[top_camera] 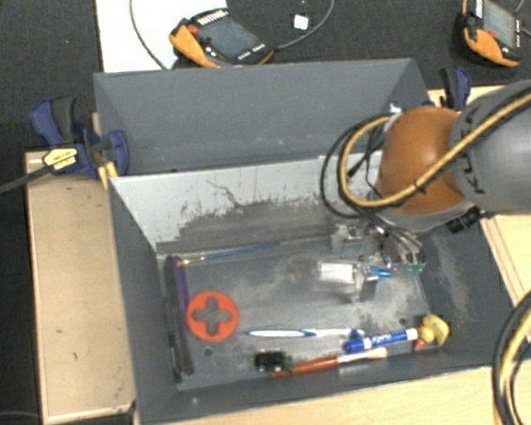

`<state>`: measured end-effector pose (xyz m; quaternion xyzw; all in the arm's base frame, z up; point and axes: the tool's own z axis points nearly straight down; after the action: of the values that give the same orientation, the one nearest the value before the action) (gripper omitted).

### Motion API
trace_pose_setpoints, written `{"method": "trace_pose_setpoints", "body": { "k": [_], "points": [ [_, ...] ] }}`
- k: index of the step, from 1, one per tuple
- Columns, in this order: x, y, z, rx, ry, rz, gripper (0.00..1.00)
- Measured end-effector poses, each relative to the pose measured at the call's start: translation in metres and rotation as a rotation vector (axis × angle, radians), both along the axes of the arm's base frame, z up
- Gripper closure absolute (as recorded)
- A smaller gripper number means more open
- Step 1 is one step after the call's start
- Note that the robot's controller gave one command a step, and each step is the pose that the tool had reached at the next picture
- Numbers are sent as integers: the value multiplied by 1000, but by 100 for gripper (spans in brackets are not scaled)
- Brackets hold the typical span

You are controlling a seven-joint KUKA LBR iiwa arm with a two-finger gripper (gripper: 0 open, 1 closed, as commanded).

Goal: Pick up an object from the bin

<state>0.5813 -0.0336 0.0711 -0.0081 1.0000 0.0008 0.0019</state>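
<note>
Bin (236,115) holds orange disc (212,316), white pen (292,332), marker (383,340).

A robotics lab: arm (510,158) over metal bin (255,114), cabled devices (219,40).

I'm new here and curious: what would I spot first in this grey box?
Probably the robot's big orange cover at the right, with its gripper low over the middle of the bin. Next, the orange round disc at the left, and pens along the near wall.
</note>
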Motion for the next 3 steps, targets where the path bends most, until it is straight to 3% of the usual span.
{"method": "trace_pose_setpoints", "body": {
  "k": [1, 2, 3],
  "points": [
    [8, -8, 1, -1, -10, -13, 0],
    [2, -1, 1, 0, -3, -1, 100],
    [2, -1, 1, 0, -3, -1, 100]
  ]
}}
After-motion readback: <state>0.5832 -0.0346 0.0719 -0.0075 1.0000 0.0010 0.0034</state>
